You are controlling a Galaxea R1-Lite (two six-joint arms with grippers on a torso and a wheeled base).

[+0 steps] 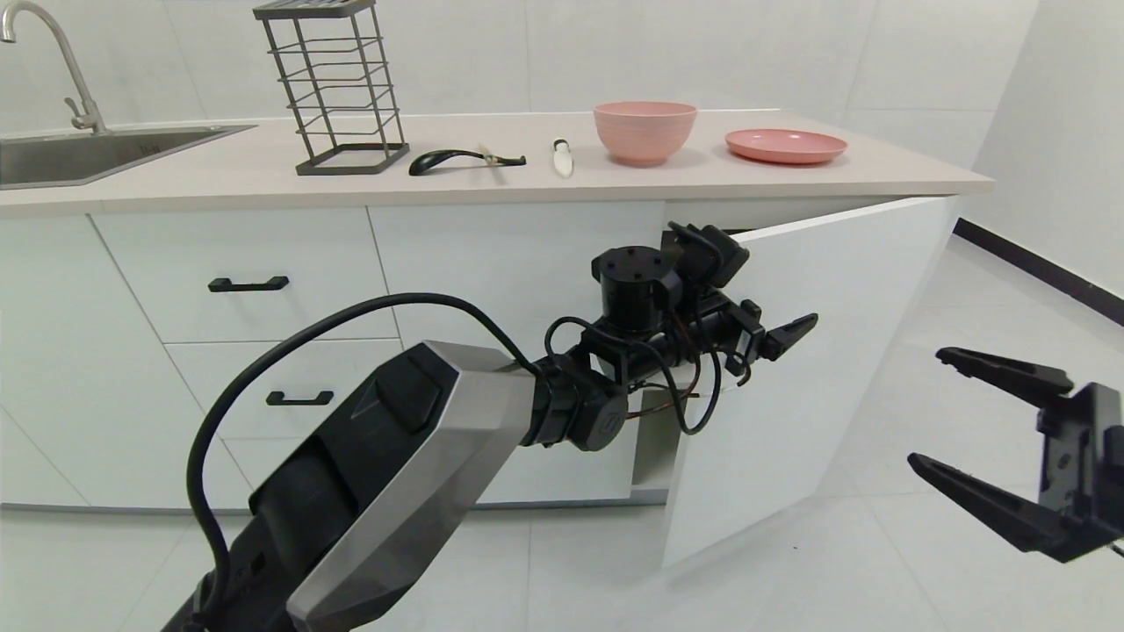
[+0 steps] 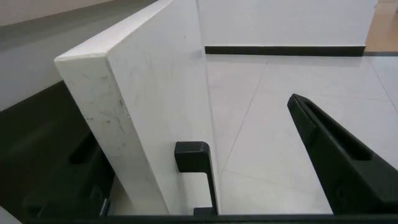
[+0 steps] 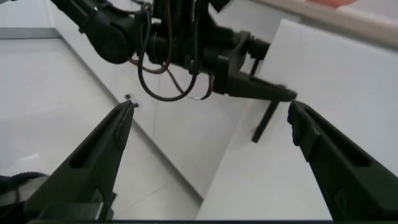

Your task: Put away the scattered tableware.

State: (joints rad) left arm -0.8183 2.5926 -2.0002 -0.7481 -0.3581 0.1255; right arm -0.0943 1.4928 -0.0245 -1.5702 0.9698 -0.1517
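**A:** Starting with the largest?

**B:** Worktop (image 1: 702, 180) across the far side, sink (image 1: 88, 158) set into its left end. Under the right end, cabinet door (image 1: 834, 369) standing partly open, free edge nearest the camera.

**A:** And on top?

**B:** Wire rack (image 1: 338, 88) upright beside the sink.

**A:** Pincers?

**B:** Left pincer (image 1: 786, 332) at the door's free edge, spread wide. One finger (image 2: 336, 162) on the outer face near the black handle (image 2: 193, 155), the other on the cabinet side. Straddling the edge, not clamping it. Right pincer (image 1: 926, 405) low and off to the right, well apart from the door, gaping wide, holding nothing.

**A:** Tableware?

**B:** All up on the worktop. Pink bowl (image 1: 644, 130) above and to the left of the left pincer's fingers. Pink plate (image 1: 785, 145) just beside it, toward the right end. Black spoon (image 1: 443, 160) between rack and bowl, long axis running along the worktop's front edge, scoop toward the rack. Small white utensil (image 1: 562, 156) between spoon and bowl, lying front to back.

**A:** Deciding relation?

**B:** Probably height: every piece up and beyond both pincers. Left one taken up with the door. Right one free and on the plate's side, so likely better placed for plate and bowl. For the spoon, jaws best set across that left-to-right axis.
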